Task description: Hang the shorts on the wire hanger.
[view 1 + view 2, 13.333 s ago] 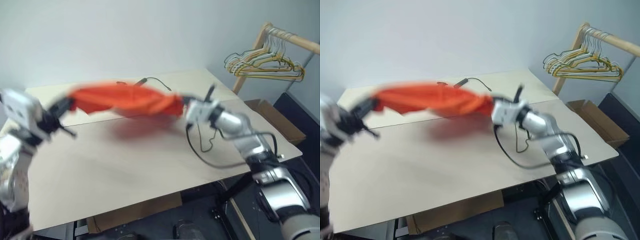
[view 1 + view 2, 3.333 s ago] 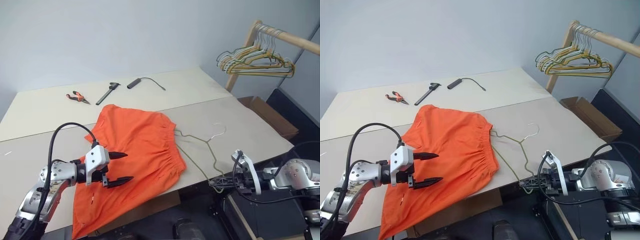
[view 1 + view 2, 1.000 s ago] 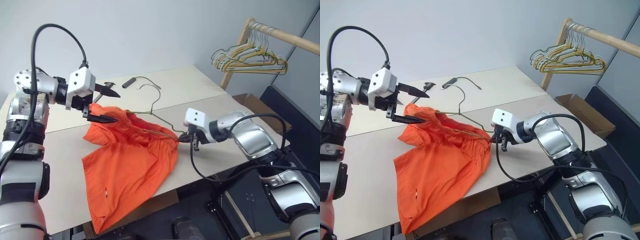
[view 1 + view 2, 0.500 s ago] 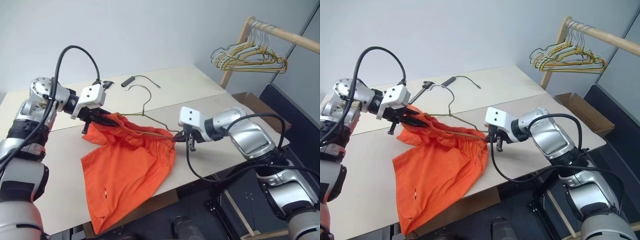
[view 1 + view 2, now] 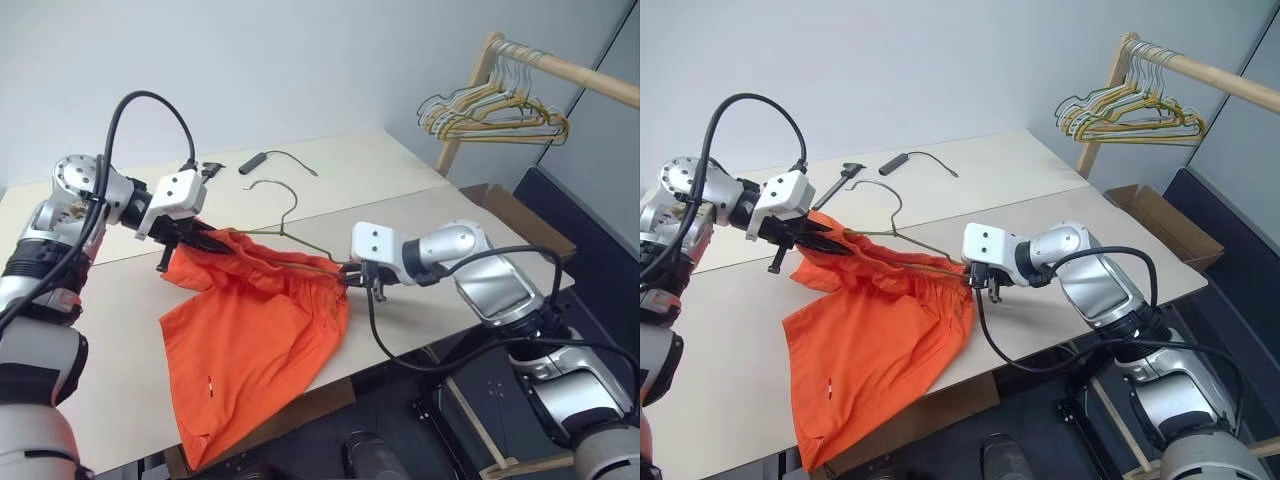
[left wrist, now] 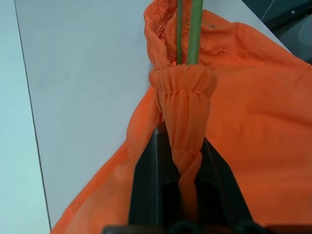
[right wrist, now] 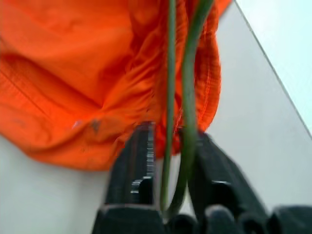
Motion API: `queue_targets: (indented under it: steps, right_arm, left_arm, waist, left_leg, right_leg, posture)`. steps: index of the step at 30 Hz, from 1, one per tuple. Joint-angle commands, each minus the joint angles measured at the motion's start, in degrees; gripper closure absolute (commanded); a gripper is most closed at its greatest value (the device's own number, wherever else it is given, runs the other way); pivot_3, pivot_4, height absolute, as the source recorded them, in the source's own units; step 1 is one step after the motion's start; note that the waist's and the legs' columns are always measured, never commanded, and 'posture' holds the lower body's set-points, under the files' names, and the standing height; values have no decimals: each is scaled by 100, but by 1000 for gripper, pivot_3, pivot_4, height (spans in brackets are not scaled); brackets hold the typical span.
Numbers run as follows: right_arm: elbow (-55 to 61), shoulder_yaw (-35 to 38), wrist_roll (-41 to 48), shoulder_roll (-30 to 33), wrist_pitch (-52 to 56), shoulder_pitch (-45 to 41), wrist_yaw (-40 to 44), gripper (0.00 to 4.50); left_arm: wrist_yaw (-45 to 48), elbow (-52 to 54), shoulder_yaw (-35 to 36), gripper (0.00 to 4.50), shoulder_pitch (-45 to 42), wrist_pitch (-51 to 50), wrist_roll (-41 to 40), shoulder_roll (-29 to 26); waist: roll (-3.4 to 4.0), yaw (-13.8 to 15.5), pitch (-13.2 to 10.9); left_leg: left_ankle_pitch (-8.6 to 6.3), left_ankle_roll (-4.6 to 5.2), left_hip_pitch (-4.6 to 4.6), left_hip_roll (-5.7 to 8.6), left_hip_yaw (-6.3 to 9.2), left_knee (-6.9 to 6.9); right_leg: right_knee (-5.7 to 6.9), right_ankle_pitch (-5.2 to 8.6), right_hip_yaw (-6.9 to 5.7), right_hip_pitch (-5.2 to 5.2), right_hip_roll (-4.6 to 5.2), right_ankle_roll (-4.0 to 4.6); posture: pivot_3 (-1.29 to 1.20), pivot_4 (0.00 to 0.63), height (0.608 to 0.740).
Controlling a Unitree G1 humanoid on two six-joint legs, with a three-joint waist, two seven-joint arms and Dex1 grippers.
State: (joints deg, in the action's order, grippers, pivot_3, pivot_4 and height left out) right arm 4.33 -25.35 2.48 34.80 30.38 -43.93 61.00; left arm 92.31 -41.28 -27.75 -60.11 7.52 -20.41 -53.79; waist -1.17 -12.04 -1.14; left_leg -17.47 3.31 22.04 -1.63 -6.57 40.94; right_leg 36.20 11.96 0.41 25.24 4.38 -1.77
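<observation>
The orange shorts (image 5: 260, 320) lie partly on the table, their gathered waistband lifted and threaded on the olive-green wire hanger (image 5: 298, 197). The hanger's hook rises above the fabric. My left gripper (image 5: 200, 238) is shut on the waistband's left end; in the left wrist view the bunched elastic (image 6: 183, 97) runs between the fingers (image 6: 151, 165), and the hanger's wires (image 6: 195, 29) enter the fabric just beyond. My right gripper (image 5: 352, 277) is at the hanger's right end by the shorts' edge. In the right wrist view both wires (image 7: 192, 58) pass between the slightly parted fingers (image 7: 139, 151), with the shorts (image 7: 73, 73) beyond.
The pale table (image 5: 420, 210) has a black tool (image 5: 210, 168) and a black cable with a cylinder end (image 5: 252, 161) at the back. A wooden rack with a bunch of wire hangers (image 5: 500, 105) stands at right, and a cardboard box (image 5: 520, 215) below it.
My left gripper has shut on the waistband's left end. The right gripper's fingers have parted slightly round the hanger's wires. The hanger's hook has swung a little to the left.
</observation>
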Motion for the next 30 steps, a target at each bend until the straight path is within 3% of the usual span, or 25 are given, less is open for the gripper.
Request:
queue_targets:
  steps: [1,6,11,17,21,28,30]
  right_arm:
    - [49,637,140,82,10,-37,-189,2071]
    - [147,1622,685,87,188,236,-417,380]
    - [818,2538,1515,197,663,1070,-434,380]
    - [1575,2191,1754,94,1148,2120,-693,380]
    - [1187,1660,1686,-646,1495,2139,-1254,380]
    - [258,1475,1568,-1621,1263,1746,-1899,380]
    - [113,1526,1660,-1742,1385,1646,-1933,734]
  left_arm:
    - [19,4,481,4500,-3,161,9,-172]
    - [19,19,847,4500,131,47,85,-204]
    - [19,34,1196,4500,265,-54,287,-175]
    - [18,127,1547,4500,425,-165,414,-149]
    - [19,315,1731,4500,562,-291,413,-176]
    - [19,546,1898,4500,783,-416,500,-205]
    - [19,608,1946,4500,815,-463,514,-201]
  waist:
    - [0,0,0]
    - [0,17,0]
    - [-1,51,0]
    - [-2,16,1]
    - [-4,-8,2]
    - [-5,37,1]
    - [-7,35,0]
  left_leg:
    - [0,-1,1,0,0,1]
    - [1,-1,1,1,0,1]
    - [0,0,2,1,2,1]
    - [-3,4,-5,-1,-1,2]
    - [-1,1,-19,-5,-4,3]
    - [4,-4,-24,2,-3,28]
    - [2,-2,-21,2,-3,34]
  right_leg:
    - [0,0,0,0,0,0]
    - [-3,-1,-1,-2,1,-2]
    - [-5,-2,-4,-8,1,-3]
    - [0,-2,2,-9,-1,-4]
    - [5,-9,12,-13,-9,-7]
    - [49,-9,17,-11,-1,-6]
    - [52,-9,17,-11,-1,-6]
  posture:
    - [-229,0,740]
    - [-216,0,740]
    - [-203,0,740]
    - [-200,0,740]
    - [-191,0,740]
    - [-179,0,740]
    - [-177,0,740]
